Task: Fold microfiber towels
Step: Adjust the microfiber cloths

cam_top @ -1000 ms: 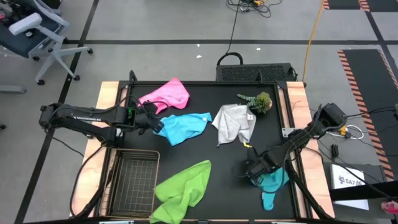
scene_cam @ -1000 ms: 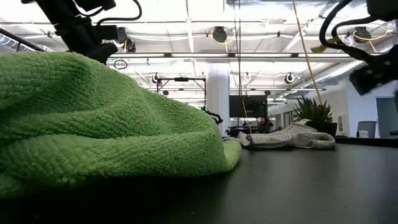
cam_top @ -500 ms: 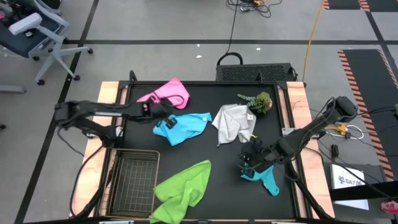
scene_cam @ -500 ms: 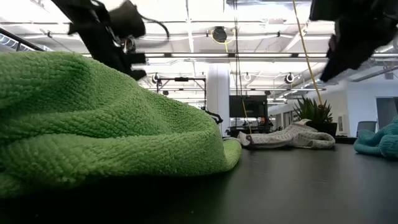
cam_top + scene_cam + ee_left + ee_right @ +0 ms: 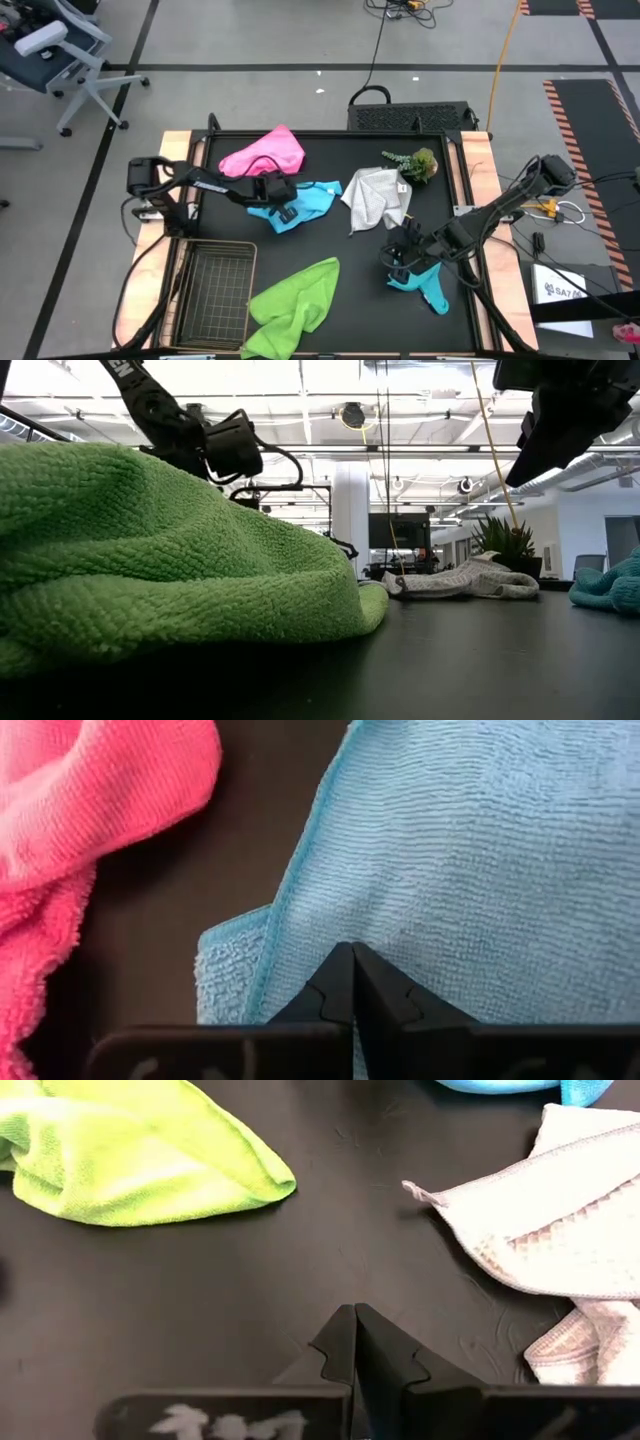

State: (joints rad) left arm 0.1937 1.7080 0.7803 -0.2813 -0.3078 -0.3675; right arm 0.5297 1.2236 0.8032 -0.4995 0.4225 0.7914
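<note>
The left tool [image 5: 283, 207] pinches the blue towel [image 5: 310, 199] near its hem. The right tool [image 5: 401, 262], closed, holds nothing beside the teal towel [image 5: 428, 287]. Limp cloth; best gripped at corners.

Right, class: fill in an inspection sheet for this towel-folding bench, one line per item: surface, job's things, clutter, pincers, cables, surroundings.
Surface: black table top, wooden strips along both sides.
Job's things: five towels, all crumpled, none folded: pink towel, light blue towel, grey-white towel, lime green towel, teal towel.
Clutter: potted plant beside the grey-white towel; wire basket by the left edge.
Pincers: left pincer shut, tips on the light blue towel, grip unclear; right pincer shut, empty, beside the teal towel.
Cables: black cable and orange cable on the floor.
Surroundings: office chair; nobody seen.
</note>
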